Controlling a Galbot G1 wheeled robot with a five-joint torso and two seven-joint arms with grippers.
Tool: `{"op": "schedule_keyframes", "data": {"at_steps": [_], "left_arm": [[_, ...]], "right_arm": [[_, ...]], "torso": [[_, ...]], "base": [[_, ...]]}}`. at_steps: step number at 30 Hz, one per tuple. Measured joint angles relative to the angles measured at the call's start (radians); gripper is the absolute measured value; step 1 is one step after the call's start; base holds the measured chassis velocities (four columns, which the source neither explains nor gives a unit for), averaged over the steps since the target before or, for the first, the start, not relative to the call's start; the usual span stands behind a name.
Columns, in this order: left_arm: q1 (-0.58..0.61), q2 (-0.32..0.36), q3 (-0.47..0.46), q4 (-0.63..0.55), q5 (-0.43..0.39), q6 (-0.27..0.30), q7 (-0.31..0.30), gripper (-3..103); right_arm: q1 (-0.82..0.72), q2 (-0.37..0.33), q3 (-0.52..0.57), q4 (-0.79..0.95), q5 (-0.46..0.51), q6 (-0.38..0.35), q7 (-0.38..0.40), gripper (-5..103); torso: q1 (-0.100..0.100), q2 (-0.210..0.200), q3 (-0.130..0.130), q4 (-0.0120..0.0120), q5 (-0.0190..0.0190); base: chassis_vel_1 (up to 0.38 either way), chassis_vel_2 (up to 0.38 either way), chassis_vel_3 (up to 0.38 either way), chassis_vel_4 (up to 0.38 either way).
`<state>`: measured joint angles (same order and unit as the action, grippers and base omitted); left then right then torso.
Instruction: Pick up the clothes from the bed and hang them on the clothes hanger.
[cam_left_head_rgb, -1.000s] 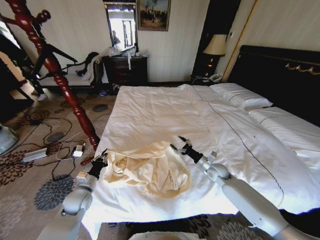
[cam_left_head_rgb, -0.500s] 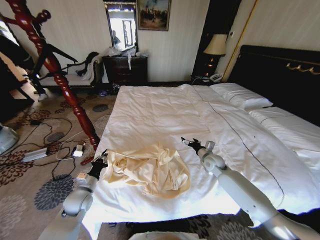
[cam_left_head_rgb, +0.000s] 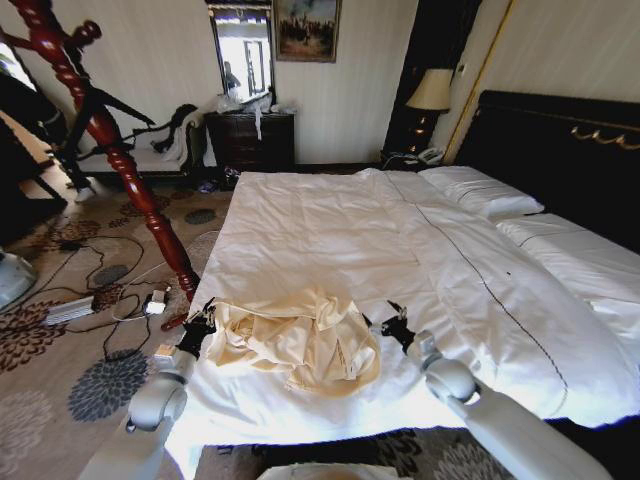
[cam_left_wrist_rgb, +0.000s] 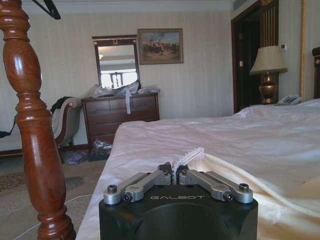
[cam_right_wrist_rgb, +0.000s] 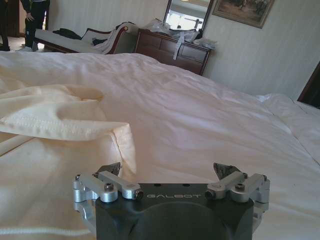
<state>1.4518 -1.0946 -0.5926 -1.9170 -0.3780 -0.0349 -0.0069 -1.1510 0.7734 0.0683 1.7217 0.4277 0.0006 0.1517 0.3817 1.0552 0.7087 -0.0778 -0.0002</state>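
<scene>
While a wooden post stands nearby, grippers flank the clothes.

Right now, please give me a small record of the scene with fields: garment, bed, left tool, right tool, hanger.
garment: cream-yellow clothes, crumpled in a heap on the near part of the bed
bed: wide bed with wrinkled white bedding, black headboard on the right
left tool: left tool, shut on a ridged edge of the clothes at the heap's left side
right tool: right tool, open, low over the sheet, beside the heap's right edge
hanger: black, hanging on the wooden post
nearby: red-brown turned wooden post standing left of the bed
</scene>
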Motion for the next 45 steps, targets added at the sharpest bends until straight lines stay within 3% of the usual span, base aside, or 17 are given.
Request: {"op": "schedule_keyframes", "data": {"at_steps": [6,11,14,15,17,19,20,22,24,26,29,34,41,45], "left_arm": [[0.008,0.002,-0.019,-0.008,-0.007,0.002,-0.003,2],[0.011,0.003,-0.028,-0.007,-0.010,-0.003,-0.004,2],[0.010,0.003,-0.032,0.000,-0.010,-0.005,-0.005,2],[0.010,0.003,-0.032,0.000,-0.010,-0.005,-0.005,2],[0.008,0.001,-0.032,0.006,-0.010,-0.006,-0.005,2],[0.007,-0.002,-0.029,0.008,-0.008,-0.006,-0.005,2],[0.007,-0.002,-0.029,0.008,-0.008,-0.006,-0.005,2],[0.008,-0.004,-0.025,0.008,-0.004,-0.006,-0.005,2],[0.010,-0.006,-0.023,0.008,-0.001,-0.006,-0.005,2],[0.010,-0.006,-0.023,0.008,0.000,-0.006,-0.005,2],[0.011,-0.007,-0.020,0.008,0.004,-0.006,-0.005,2],[0.017,-0.006,-0.016,0.002,0.010,-0.006,-0.005,2],[0.024,-0.006,-0.015,-0.002,0.019,-0.006,-0.005,2],[0.028,-0.010,-0.015,-0.007,0.022,-0.006,-0.005,2]], "right_arm": [[0.121,0.052,-0.142,-0.051,-0.006,0.017,-0.006,100],[0.235,0.089,-0.235,-0.090,0.094,0.102,-0.077,100],[0.370,0.132,-0.280,-0.148,0.248,0.192,-0.170,100],[0.370,0.132,-0.280,-0.148,0.248,0.192,-0.170,100],[0.488,0.197,-0.294,-0.231,0.399,0.225,-0.180,100],[0.561,0.264,-0.288,-0.307,0.476,0.213,-0.098,100],[0.561,0.264,-0.288,-0.307,0.476,0.213,-0.098,100],[0.606,0.326,-0.271,-0.355,0.504,0.140,0.068,100],[0.610,0.330,-0.266,-0.353,0.524,0.067,0.151,100],[0.597,0.310,-0.271,-0.335,0.517,0.043,0.161,100],[0.527,0.245,-0.293,-0.285,0.451,0.008,0.168,100],[0.422,0.206,-0.277,-0.222,0.370,-0.035,0.213,100],[0.356,0.181,-0.215,-0.171,0.278,-0.060,0.297,100],[0.308,0.146,-0.180,-0.088,0.359,-0.093,0.332,100]], "torso": [[0.000,0.000,0.000,-0.0001,0.0000],[0.000,0.000,0.000,-0.0002,0.0001],[0.000,0.000,0.000,-0.0003,-0.0002],[0.000,0.000,0.000,-0.0003,-0.0002],[0.000,0.000,0.000,0.0005,-0.0001],[0.000,0.000,0.000,0.0000,-0.0004],[0.000,0.000,0.000,0.0000,-0.0004],[0.000,0.000,0.000,0.0006,0.0002],[0.000,0.000,0.000,0.0008,-0.0001],[0.000,0.000,0.000,0.0007,0.0001],[0.000,0.000,0.000,-0.0015,0.0003],[0.000,0.000,0.000,0.0002,0.0003],[0.000,0.000,0.000,-0.0002,0.0002],[0.000,0.000,0.000,-0.0002,0.0000]], "base": [[0.000,0.000,0.000,0.000],[0.000,0.000,0.000,0.000],[0.000,0.000,0.000,0.000],[0.000,0.000,0.000,0.000],[0.000,0.000,0.000,0.000],[0.000,0.000,0.000,0.000],[0.000,0.000,0.000,0.000],[0.000,0.000,0.000,0.000],[0.000,0.000,0.000,0.000],[0.000,0.000,0.000,0.000],[0.000,0.000,0.000,0.000],[0.000,0.000,0.000,0.000],[0.000,0.000,0.000,0.000],[0.000,0.000,0.000,0.000]]}}
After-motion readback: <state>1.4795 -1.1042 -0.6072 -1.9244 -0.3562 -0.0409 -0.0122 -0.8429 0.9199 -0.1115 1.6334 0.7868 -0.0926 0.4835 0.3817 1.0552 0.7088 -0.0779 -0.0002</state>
